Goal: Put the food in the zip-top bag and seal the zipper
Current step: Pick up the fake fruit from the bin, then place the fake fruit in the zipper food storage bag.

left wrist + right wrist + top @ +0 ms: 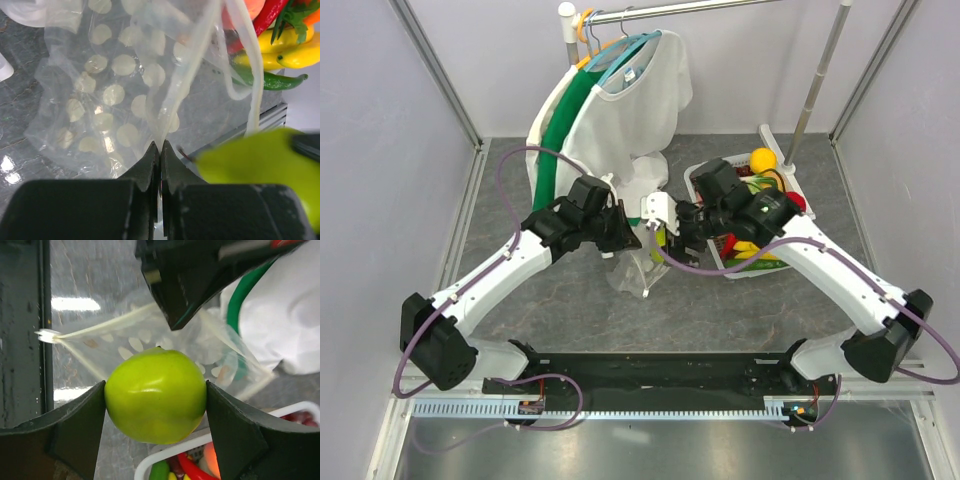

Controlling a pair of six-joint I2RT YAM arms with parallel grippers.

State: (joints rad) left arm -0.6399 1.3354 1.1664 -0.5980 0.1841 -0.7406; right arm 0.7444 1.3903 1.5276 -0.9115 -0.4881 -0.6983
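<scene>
- At the middle of the grey table, my left gripper is pinched tight on the upper edge of the clear floppy plastic bag with white polka dots, which droops crumpled below my fingers.
- My right gripper clamps the glossy green toy apple between both pads, right at the bag's mouth.
- The pale zipper strip gapes apart — unsealed.
- The white slotted plastic basket sits just beside the bag — a red toy chili lies in it.

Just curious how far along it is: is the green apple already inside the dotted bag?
No, the right tool grips the green apple outside the zip-top bag.
</scene>
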